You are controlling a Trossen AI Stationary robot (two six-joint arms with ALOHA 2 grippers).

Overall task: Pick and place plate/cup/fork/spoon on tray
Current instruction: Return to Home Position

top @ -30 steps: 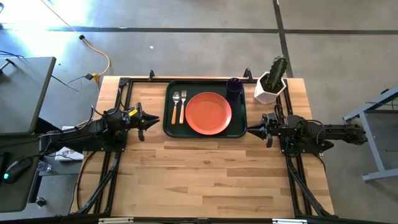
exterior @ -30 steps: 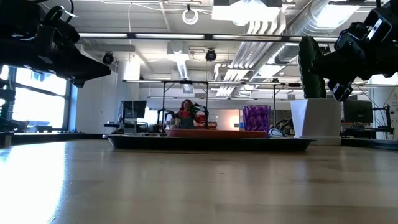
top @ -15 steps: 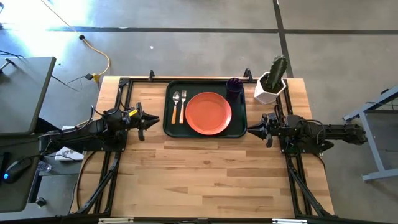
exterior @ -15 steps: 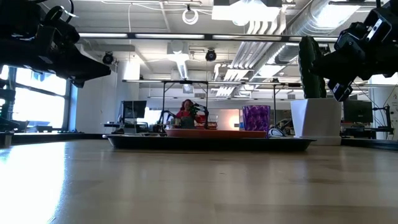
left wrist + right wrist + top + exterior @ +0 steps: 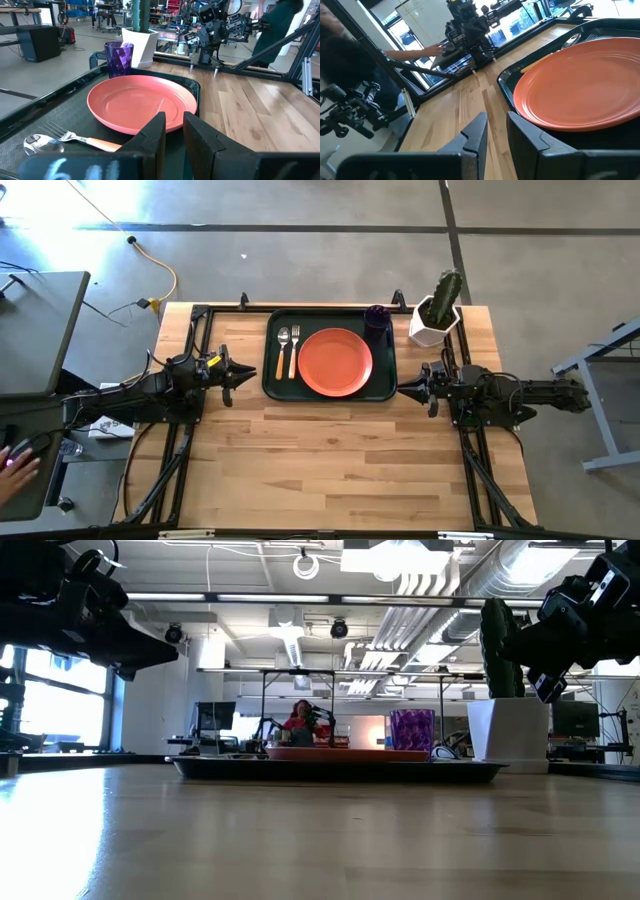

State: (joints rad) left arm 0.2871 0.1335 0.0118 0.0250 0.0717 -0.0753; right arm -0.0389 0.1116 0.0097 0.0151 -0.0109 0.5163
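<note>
Comparing with a second back: seeing nothing shifting on the surface (image 5: 330,460), only a person's hand (image 5: 15,462) now poking in way off to the left of the tray (image 5: 270,385), off the surface altogether. Reading that as both arms already being parked and the job being basically wrapped up, with just the homing step finishing.

Finding the left hand (image 5: 232,374) hanging just off the tray's left edge, pointing at it, keeping only a narrow gap between the fingers (image 5: 152,135) and gripping nothing.

Moving onto the tray: spotting the spoon (image 5: 283,350) lying by the left rim, the fork (image 5: 294,350) lying right beside it, then the plate (image 5: 335,362) filling the middle, and the cup (image 5: 377,314) standing in the far right corner. Putting all four clear of either hand, touching neither.

Finding the right hand (image 5: 408,388) hovering just off the tray's right edge, facing it, also narrowly parted and carrying nothing.

Noticing a white planter with a cactus (image 5: 435,315) standing just past the tray's far right corner, not counting for the task.
</note>
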